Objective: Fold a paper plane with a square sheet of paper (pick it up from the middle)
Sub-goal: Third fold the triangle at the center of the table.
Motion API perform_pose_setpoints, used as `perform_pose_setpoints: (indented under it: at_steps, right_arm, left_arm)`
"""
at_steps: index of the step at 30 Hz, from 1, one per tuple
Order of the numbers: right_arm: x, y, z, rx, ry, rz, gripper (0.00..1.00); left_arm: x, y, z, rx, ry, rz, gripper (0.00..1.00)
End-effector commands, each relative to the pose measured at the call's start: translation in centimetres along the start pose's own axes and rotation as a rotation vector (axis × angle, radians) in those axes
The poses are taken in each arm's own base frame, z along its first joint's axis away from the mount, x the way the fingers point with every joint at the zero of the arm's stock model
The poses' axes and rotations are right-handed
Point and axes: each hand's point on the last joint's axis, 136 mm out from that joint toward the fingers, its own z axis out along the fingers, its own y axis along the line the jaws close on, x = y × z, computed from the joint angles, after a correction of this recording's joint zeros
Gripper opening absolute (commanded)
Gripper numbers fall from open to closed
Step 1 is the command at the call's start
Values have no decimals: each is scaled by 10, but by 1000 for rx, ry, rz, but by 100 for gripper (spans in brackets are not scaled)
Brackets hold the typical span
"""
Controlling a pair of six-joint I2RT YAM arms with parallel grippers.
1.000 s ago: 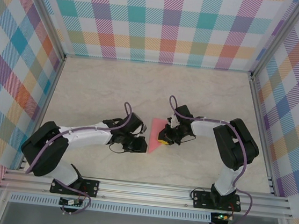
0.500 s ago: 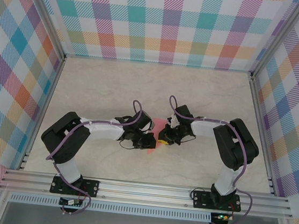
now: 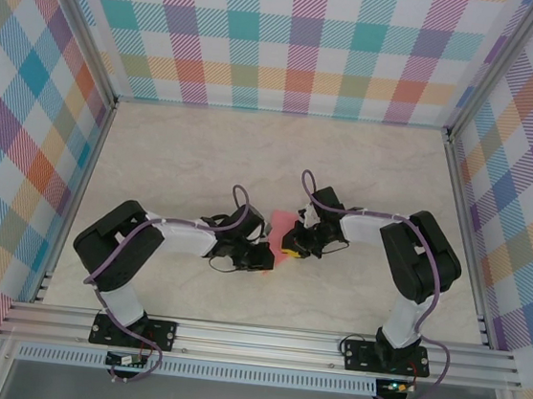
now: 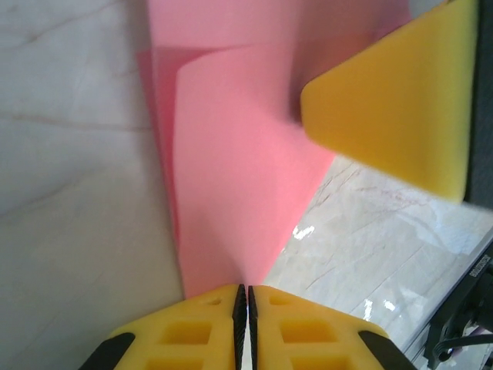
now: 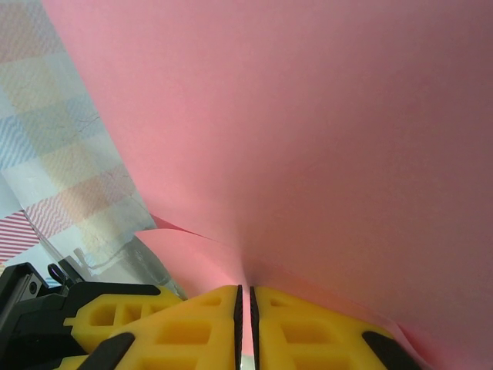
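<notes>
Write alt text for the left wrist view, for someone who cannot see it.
The left gripper is shut and pressing down on the narrow tip of a folded salmon-pink paper, whose layers widen away from its yellow fingers over a pale marbled table. A second yellow finger overlaps the paper at the upper right.

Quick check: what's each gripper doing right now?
Left gripper: shut, pressing down on the paper's narrow end.
Right gripper: shut on the same paper.
</notes>
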Motion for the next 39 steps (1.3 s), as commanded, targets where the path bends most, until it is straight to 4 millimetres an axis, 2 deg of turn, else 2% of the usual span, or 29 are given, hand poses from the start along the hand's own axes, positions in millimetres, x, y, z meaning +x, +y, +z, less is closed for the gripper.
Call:
perform_pose_setpoints:
  at_steps: [1, 5, 8, 16, 19, 22, 27, 32, 37, 39]
  right_arm:
    - [13, -70, 16, 245, 16, 114, 15]
    - [13, -70, 16, 247, 18, 113, 15]
    - [13, -69, 16, 246, 19, 114, 15]
    - [10, -66, 14, 243, 17, 104, 15]
    - [10, -62, 15, 229, 19, 101, 15]
    - [9, -61, 14, 228, 18, 97, 15]
    - [10, -61, 12, 232, 20, 97, 15]
    - [9, -55, 12, 206, 15, 97, 16]
    - [1, -32, 2, 147, -14, 70, 16]
    - [-5, -10, -6, 95, -26, 47, 17]
  left_arm:
    - [44, 50, -8, -162, 114, -78, 13]
    - [50, 49, -14, -149, 125, -74, 14]
    - [48, 38, -19, -112, 116, -58, 14]
    - [0, -15, -48, -17, -51, 16, 15]
    - [-17, -30, -45, 14, -71, 25, 15]
    - [-27, -37, -34, 29, -62, 23, 14]
    - [-29, -24, -10, -5, -28, -12, 12]
    - [-20, 3, 7, -66, 0, -39, 9]
    - [-3, 36, 11, -172, 35, -73, 6]
    - [3, 44, 9, -200, 46, -70, 5]
